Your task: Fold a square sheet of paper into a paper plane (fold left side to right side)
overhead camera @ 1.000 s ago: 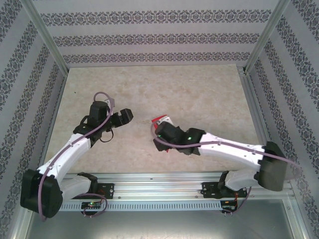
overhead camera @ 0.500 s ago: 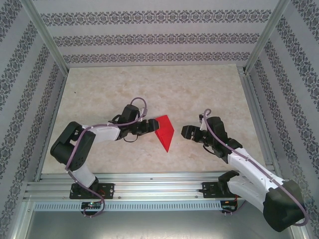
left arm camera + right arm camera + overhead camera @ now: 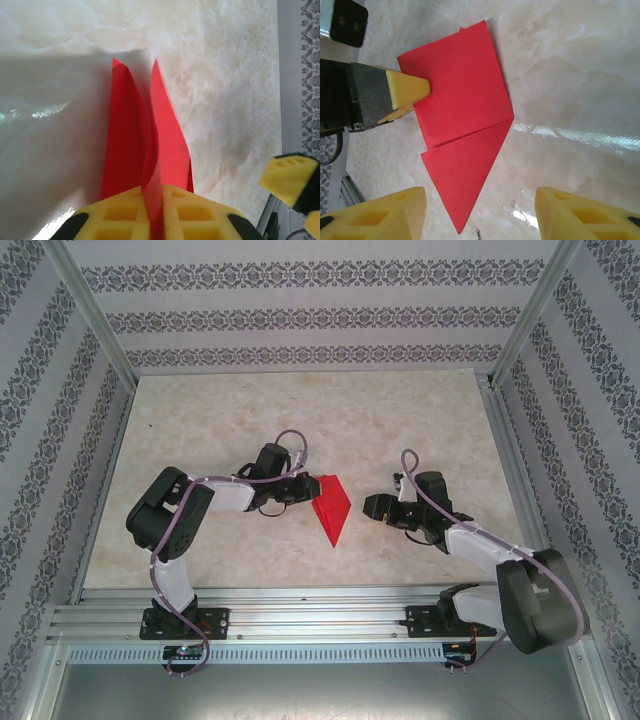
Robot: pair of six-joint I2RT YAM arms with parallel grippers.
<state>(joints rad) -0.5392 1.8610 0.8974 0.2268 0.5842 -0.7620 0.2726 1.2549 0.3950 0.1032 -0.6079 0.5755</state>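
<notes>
Square sheet of paper (image 3: 331, 508): bright red, folded to a pointed shape, resting on the tabletop (image 3: 300, 410) near its middle, between the two arms, tip toward the near edge. Tabletop: pale, marbled, enclosed by patterned walls (image 3: 300, 315) on three sides. Left end effector (image 3: 303, 490): clamped on the sheet's left edge. In the left wrist view, yellow pads (image 3: 115, 217) pressed together, raised red flap pinched between them. Right end effector (image 3: 372, 506): jaws apart, just beside the sheet's right side, not touching it. In the right wrist view, yellow fingers (image 3: 390, 212) spread wide, creased sheet lying beyond them.
</notes>
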